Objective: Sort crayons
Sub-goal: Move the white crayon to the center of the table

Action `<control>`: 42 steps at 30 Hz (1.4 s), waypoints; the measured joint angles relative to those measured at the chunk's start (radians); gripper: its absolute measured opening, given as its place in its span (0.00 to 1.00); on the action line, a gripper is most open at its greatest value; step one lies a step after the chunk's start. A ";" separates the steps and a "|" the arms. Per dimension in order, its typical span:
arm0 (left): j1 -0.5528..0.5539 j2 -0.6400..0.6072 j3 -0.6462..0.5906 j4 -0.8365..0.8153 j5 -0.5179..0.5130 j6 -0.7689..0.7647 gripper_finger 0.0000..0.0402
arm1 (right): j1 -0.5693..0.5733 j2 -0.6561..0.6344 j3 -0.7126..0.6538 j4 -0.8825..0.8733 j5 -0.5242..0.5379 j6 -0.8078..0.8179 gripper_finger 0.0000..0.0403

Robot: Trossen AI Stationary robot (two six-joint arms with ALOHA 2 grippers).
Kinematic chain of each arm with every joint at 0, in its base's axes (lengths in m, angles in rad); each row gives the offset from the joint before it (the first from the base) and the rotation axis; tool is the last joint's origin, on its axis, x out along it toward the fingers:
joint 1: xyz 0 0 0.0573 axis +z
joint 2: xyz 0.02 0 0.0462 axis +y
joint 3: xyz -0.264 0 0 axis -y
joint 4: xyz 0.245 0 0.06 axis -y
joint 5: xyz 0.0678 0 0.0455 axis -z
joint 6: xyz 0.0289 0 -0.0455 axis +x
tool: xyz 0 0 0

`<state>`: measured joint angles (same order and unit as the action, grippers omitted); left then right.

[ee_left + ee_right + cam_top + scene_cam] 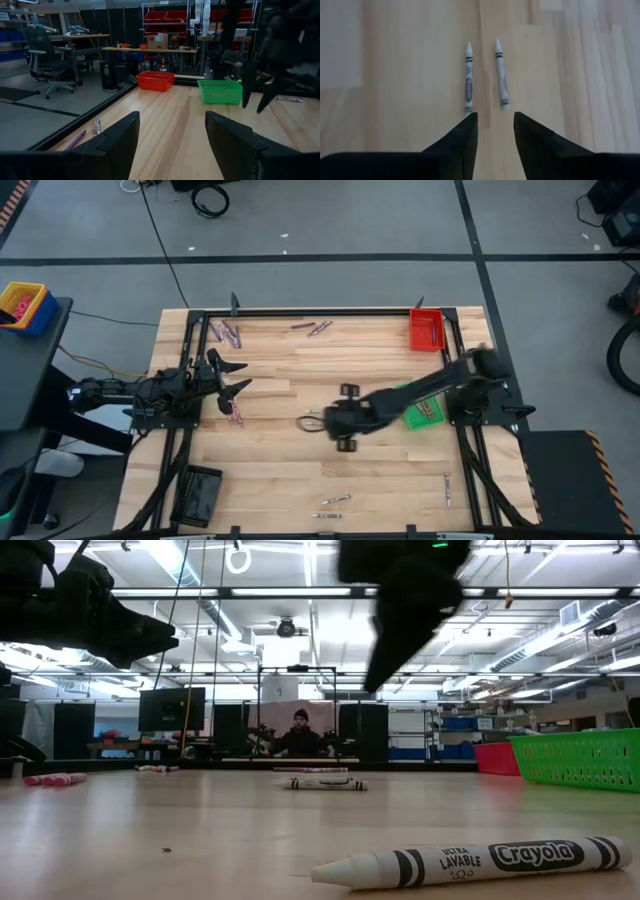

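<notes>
Fig.: R gripper (pixel 492 131) poised above the centre of the table (pixel 270 470), jaws parted, nothing between them. Directly ahead of its fingertips lie two pale grey crayons (pixel 468 77) side by side, close but not touching, each flat on the wood w/ long axis running straight on from the jaw gap, i.e. roughly parallel to the fingers' reach. High view shows the same pair (pixel 312 421) just off the gripper's tip, toward the table's left side. L gripper (pixel 228 376) waits open near the left edge, w/ maroon crayons (pixel 235 411) beside it; it is well apart from the grey pair, so R arm is the nearer. Judgement: the pick turns on straddling one crayon across its width, not along its length. Green tray (pixel 424 411) sits by the right edge under the R arm; red tray (pixel 426 329) at the far right corner.
</notes>
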<state>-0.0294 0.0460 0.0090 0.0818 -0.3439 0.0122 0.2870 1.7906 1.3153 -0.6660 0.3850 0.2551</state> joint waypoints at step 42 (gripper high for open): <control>-0.001 0.001 0.002 0.202 0.000 -0.294 0.60 | 0.329 -0.369 -0.492 0.007 -0.564 1.050 0.32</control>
<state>-0.0303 0.0467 0.0109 0.2836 -0.3435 -0.2820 0.6163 1.4216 0.8234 -0.6593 -0.1786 1.3053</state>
